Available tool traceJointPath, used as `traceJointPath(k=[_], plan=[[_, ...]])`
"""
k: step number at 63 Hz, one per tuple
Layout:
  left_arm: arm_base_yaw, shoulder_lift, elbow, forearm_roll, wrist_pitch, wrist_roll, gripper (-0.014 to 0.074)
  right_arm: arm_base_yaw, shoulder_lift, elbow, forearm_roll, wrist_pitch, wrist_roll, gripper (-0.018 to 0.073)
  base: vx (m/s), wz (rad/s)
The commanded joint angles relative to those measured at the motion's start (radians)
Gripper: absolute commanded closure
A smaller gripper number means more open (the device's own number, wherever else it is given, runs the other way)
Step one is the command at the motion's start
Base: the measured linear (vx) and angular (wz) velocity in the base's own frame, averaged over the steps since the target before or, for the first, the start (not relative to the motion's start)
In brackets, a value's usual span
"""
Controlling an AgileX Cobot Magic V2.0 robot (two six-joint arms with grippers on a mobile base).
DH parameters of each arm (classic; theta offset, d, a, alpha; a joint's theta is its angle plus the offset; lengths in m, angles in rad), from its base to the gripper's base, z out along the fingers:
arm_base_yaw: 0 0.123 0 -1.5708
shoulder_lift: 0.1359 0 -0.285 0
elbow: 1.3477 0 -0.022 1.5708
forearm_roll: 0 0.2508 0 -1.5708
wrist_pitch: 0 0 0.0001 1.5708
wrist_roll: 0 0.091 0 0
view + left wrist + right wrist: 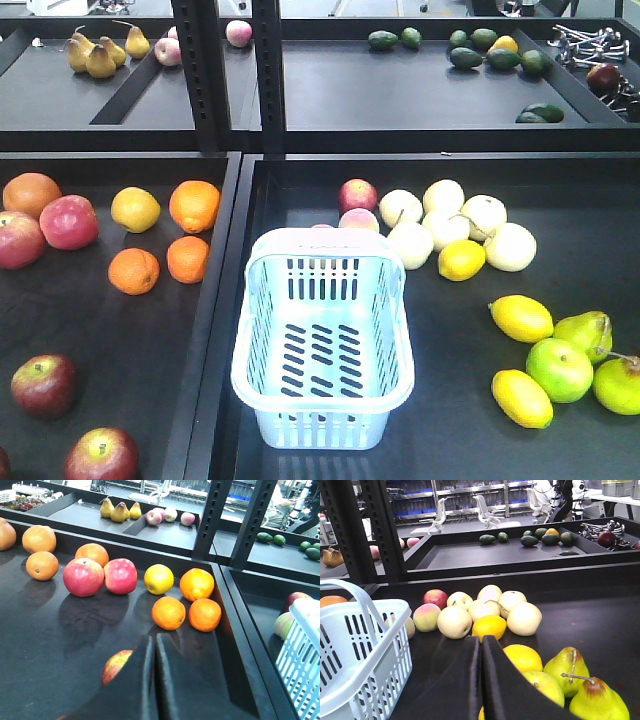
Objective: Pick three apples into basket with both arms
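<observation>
While the left gripper [154,641] shows its two dark fingers pressed together along a thin seam with nothing between them, and the right gripper [481,641] is likewise clenched and empty, no fruit has been taken. The basket [246,345] stands empty in the right tray [460,330]. Just past the left fingers, partly hidden behind them, lies the nearest apple [116,666]. The front view places two dark apples [44,385] in the near corner of the left tray [100,330], well apart from the oranges [133,270] and the pinker apples [68,222], with a possible third only a sliver at the frame edge. The step in hand, I judge, is the first pick: the left fingers should spread wide before descending, straddle the fruit at its broadest part and close evenly, so that it does not roll away across the tray floor. The right gripper hangs over lemons [525,657] and pears [597,700], near the basket, with no dark apple beside it.
</observation>
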Motion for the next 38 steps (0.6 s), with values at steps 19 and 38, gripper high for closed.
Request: traceJointPath(k=[19, 38], plan=[[-0.003, -0.015, 0.009, 0.003, -0.068, -0.008, 0.0603, -0.005, -0.013, 0.014, -0.010, -0.078, -0.012, 0.0564, 0.00, 0.00], [-0.003, -0.015, 0.009, 0.001, -0.108, -0.014, 0.0603, -0.005, -0.013, 0.014, -0.010, -0.078, -0.012, 0.0564, 0.00, 0.00]])
